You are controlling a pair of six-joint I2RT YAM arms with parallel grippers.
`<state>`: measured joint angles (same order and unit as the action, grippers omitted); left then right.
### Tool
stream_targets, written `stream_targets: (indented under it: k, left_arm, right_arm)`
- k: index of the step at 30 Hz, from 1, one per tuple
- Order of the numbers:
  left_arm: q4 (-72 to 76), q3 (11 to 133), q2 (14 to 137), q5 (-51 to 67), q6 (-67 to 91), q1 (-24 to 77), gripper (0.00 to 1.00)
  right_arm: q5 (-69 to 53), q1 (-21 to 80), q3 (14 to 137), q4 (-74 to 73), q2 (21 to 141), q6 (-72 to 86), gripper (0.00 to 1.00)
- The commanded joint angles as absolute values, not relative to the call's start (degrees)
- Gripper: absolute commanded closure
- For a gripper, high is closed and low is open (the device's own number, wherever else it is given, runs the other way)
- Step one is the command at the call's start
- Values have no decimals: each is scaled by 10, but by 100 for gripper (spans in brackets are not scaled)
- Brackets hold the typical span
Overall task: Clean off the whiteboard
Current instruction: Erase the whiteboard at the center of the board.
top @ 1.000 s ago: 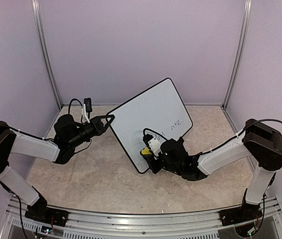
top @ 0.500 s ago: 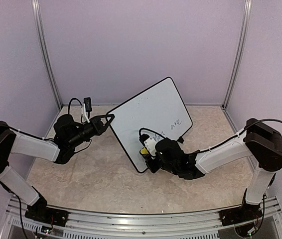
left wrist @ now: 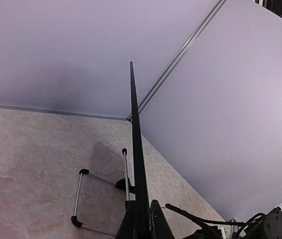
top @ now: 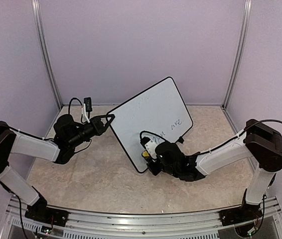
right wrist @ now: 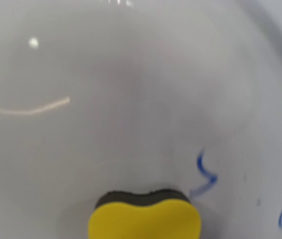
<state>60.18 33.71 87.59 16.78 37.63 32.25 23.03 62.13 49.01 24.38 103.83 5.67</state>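
The whiteboard (top: 151, 112) stands tilted on the table, with dark writing (top: 176, 122) near its right lower part. My left gripper (top: 110, 119) is shut on the board's left corner. In the left wrist view the whiteboard (left wrist: 135, 149) shows edge-on as a thin black line running up from between the fingers (left wrist: 127, 224). My right gripper (top: 147, 155) is shut on a yellow sponge (top: 144, 154) pressed against the board's lower part. In the right wrist view the sponge (right wrist: 145, 221) has a dark felt face against the white surface (right wrist: 131, 74), and blue marks (right wrist: 206, 175) lie just right of it. Its fingers are out of that view.
The board's wire stand (left wrist: 78, 199) rests on the beige table behind the board. Lilac walls with metal corner posts (top: 46, 55) close in the back and sides. A black cable (top: 87, 105) loops above the left wrist.
My right gripper has slid the sponge a little down toward the board's lower edge. The left arm and the board have stayed where they were.
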Motion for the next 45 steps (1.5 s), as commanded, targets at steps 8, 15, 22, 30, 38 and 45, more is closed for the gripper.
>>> stream_targets:
  k: [8, 15, 22, 30, 38, 45]
  left_arm:
    - [657, 342, 865, 245, 391, 349, 100]
    - [656, 342, 868, 245, 391, 349, 100]
    - [657, 343, 868, 245, 391, 349, 100]
    - [658, 342, 869, 245, 392, 349, 100]
    - [653, 342, 864, 241, 388, 349, 100]
    - [656, 341, 866, 243, 390, 349, 100]
  right_arm:
    - [236, 625, 472, 213, 1034, 60, 100]
    - [251, 625, 514, 228, 1025, 18, 100]
    - [270, 621, 539, 232, 997, -24, 100]
    - [235, 586, 536, 233, 1018, -14, 100]
    - [217, 583, 466, 231, 1013, 53, 100]
    - [212, 583, 406, 234, 991, 87, 100]
